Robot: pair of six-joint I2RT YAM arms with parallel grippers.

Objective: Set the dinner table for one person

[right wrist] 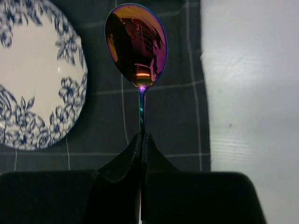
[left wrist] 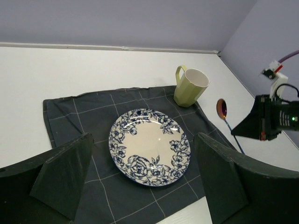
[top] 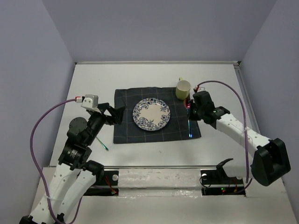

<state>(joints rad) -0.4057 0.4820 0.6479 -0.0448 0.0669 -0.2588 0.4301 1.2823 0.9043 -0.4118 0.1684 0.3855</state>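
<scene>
From the top camera, the right tool point(top: 191, 112) hangs over the right-hand strip of the navy cloth point(top: 126, 128). It is clenched on an iridescent spoon point(top: 189, 128), whose handle shows as a thin greenish line running back toward the arm bases. The patterned plate point(top: 151, 114) lies to this tool's left and the pale green mug point(top: 183, 88) just beyond it. Bare white desk point(top: 93, 79) spreads out past the cloth. The left tool point(top: 117, 114) sits released at the cloth's opposite edge, with the whole plate between it and the spoon, so the right arm is the nearer one. A thin green utensil point(top: 103, 143) lies on the desk beside the left arm; it is too small to identify.

In the left wrist view, that tool's jaws stand wide with nothing between them. The plate is straight ahead, the mug beyond it to the right, and the spoon's bowl farther right still.

In the right wrist view, the fingers point(right wrist: 121, 163) pinch the thin handle just behind the bowl. The spoon's long axis points straight ahead of the tool, parallel to the cloth's right edge. The plate rim is to the tool's left, cloth lies beneath, and bare desk is to its right. I cannot tell whether the spoon touches the cloth. The next move is probably to set it down in this strip. The room looks narrow but sufficient if the axis stays as it is.
</scene>
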